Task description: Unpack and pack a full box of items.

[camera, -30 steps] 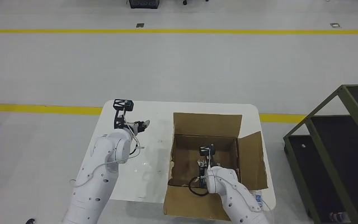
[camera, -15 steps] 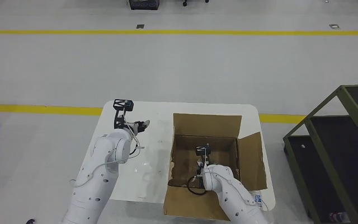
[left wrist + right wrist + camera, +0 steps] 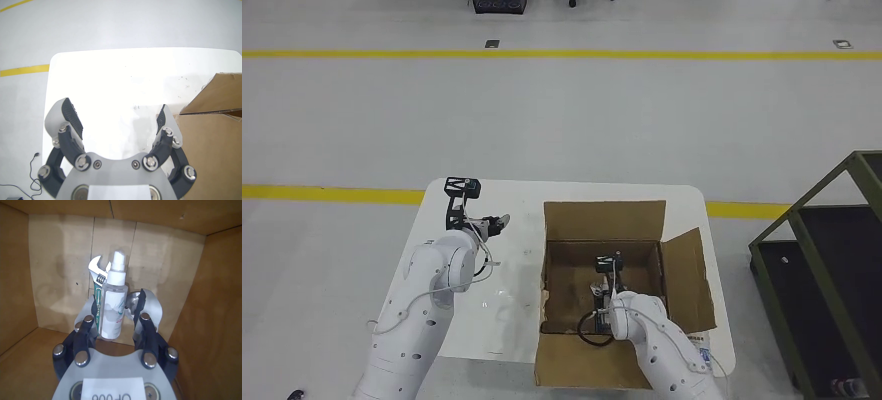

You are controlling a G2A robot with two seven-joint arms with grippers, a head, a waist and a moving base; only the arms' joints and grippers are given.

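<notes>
Right wrist view: the right gripper is seen down inside the cardboard box, its jaws set apart and straddling two things at once, a spray bottle and an adjustable wrench. No clamping is shown. A gap is visible between one pad and the bottle, and something small and shiny, too hidden to be named, is lodged in it. Trouble is to be expected if both things are caught in one closing. The round bottle could be squeezed out sideways against the wrench, the wrench could be dropped, and the box could be dragged, since its walls are close around the arm. Bottle and wrench are judged to be laid flat on the box floor, side touching side, with long axes parallel and square to the line between the jaws. The white spray cap and the wrench's open head are pointed the same way, away from the wrist. That way is judged to be about 12 o'clock in the top view, though it is not read there directly. In the top view the gripper is placed near the box's middle, and the box is on the 3 o'clock half of the table. Out at 9 o'clock from the box, the left gripper is held over bare tabletop, jaws wide apart and empty.
</notes>
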